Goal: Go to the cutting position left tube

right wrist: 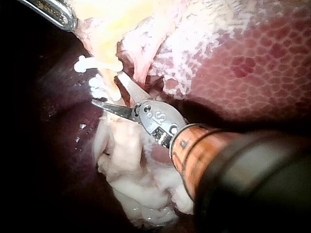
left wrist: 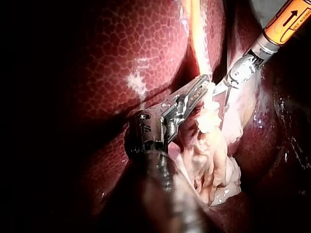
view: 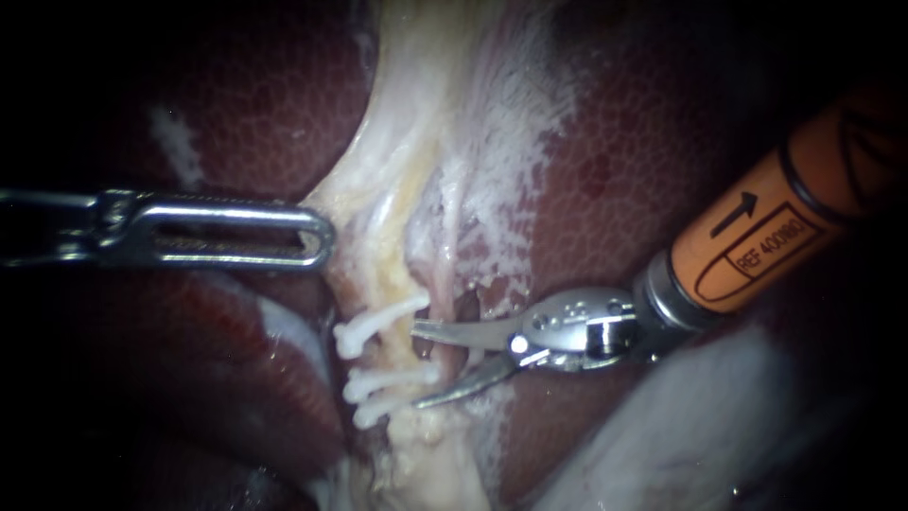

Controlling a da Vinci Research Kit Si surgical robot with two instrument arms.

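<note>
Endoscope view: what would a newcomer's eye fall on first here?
The right tool, on an orange shaft from the right, stands out: its thin jaws are open at the pale tube carrying three white clips at centre. The left tool, slotted bright metal from the left, meets pale tissue against the dark red liver.

Left instrument (view: 320, 237), shaft edge-cropped
</note>
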